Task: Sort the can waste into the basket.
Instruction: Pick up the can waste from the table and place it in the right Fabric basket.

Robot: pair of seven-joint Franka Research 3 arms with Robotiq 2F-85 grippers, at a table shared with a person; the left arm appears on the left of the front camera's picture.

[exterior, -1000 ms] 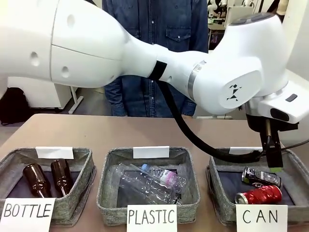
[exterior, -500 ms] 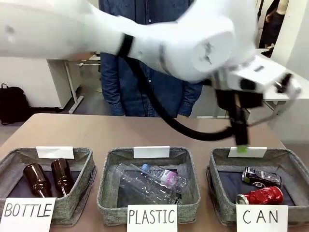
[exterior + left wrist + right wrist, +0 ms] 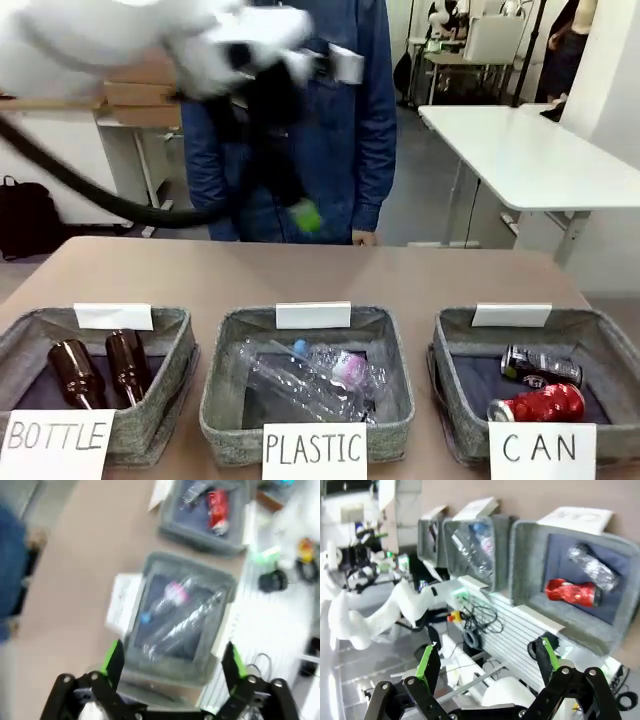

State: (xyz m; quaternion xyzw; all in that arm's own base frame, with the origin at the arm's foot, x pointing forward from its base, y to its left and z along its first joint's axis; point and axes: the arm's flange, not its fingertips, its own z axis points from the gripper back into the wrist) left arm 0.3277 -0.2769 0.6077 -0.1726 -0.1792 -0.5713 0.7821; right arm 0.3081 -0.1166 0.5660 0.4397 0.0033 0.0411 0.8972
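Note:
Both cans lie in the grey basket [image 3: 452, 345] behind the "CAN" sign [image 3: 541, 449] at the right: the dark can [image 3: 541, 365] at the back, the red can [image 3: 536, 402] in front. My left arm is a blur at the upper left, one green fingertip [image 3: 306, 216] hanging high over the table's far middle. My left gripper [image 3: 173, 660] is open and holds nothing, looking down on the plastic basket, with the red can [image 3: 217, 505] farther off. My right gripper [image 3: 486, 660] is open and holds nothing, well away from the basket [image 3: 525, 550] with the red can [image 3: 570, 592].
The "PLASTIC" basket [image 3: 222, 345] in the middle holds clear bottles. Brown glass bottles lie in the "BOTTLE" basket [image 3: 180, 340] at the left. A person in a blue denim shirt [image 3: 345, 130] stands at the far edge. Bare tabletop [image 3: 300, 270] lies behind the baskets.
My left arm has swung up from over the CAN basket and across to the left, blurred with speed. Both cans have stayed in the basket.

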